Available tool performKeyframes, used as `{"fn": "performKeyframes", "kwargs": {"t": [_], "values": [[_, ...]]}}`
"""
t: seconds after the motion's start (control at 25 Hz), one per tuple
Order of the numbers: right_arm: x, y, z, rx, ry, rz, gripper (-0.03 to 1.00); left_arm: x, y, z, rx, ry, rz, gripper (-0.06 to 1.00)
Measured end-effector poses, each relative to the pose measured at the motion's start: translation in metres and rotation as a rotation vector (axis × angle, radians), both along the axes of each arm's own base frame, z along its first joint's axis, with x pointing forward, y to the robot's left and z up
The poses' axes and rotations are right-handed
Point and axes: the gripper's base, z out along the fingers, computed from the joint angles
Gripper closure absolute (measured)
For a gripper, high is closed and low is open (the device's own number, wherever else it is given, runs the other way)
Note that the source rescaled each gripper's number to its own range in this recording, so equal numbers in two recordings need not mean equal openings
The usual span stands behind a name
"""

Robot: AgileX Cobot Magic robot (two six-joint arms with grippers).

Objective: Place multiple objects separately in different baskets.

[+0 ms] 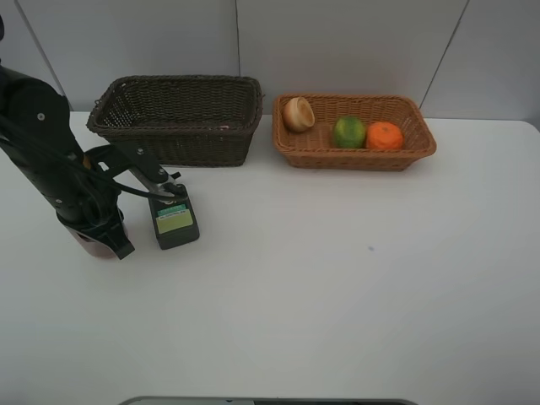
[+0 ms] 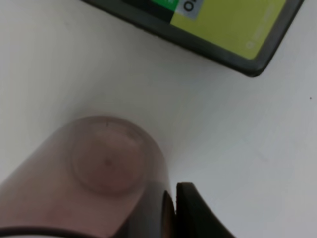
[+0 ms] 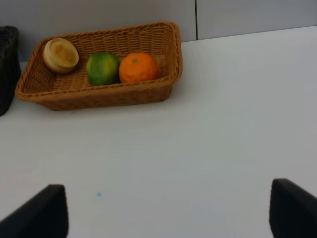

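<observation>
A translucent mauve cup (image 1: 91, 240) stands on the white table at the left, and my left gripper (image 1: 105, 239) comes down on it. In the left wrist view a dark finger (image 2: 192, 210) presses the wall of the cup (image 2: 106, 163), so the left gripper (image 2: 171, 214) is shut on it. Just right of the cup stands a dark-grey labelled bottle (image 1: 175, 221) (image 2: 223, 25). The light tan basket (image 1: 295, 154) (image 3: 99, 99) holds a pale peach-like fruit (image 1: 298, 114) (image 3: 60, 55), a green fruit (image 1: 348, 132) (image 3: 103, 68) and an orange (image 1: 385, 135) (image 3: 139, 67). My right gripper (image 3: 168, 213) stands open over bare table.
The dark brown basket (image 1: 177, 139) stands at the back left, beside the tan one, both near the wall. The left arm's links (image 1: 51, 160) lean over the table's left side. The right arm is out of the exterior view.
</observation>
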Motion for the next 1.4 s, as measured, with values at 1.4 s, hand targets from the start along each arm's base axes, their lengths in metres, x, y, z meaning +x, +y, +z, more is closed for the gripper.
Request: {"fn": "performKeyframes", "kwargs": {"t": [1.4], "values": [[0.000,0.000,0.000,0.000,0.000,0.000,0.12,0.055,-0.017,0.118,-0.201,-0.154,0.508,0.94]]}}
